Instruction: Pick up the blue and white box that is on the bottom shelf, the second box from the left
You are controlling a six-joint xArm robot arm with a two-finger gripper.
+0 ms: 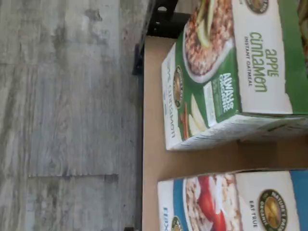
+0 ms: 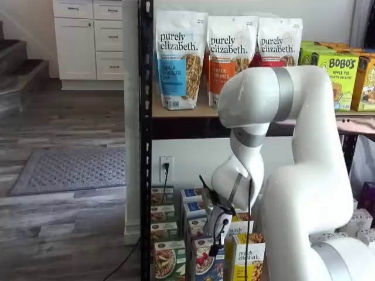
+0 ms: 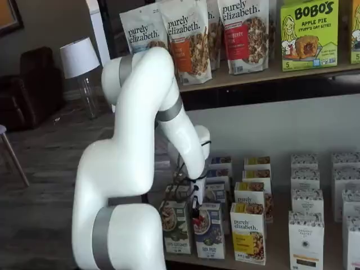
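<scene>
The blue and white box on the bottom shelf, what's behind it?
Behind the blue and white box a row of similar cartons runs back along the bottom shelf. The arm covers part of that row.

Bottom shelf [image 3: 281, 263], front row, left to right: oatmeal carton [image 3: 175, 226], the blue and white box [image 3: 208, 230] just beside it, "purely elizabeth" carton [image 3: 248, 233]; further rows of cartons behind. Upper shelf [image 3: 270, 73]: granola bags [image 3: 188, 36], standing side by side.

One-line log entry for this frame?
stage: approach | gripper: above blue box, state unclear | blue box: upright on bottom shelf, not held | neighbour: green box
</scene>
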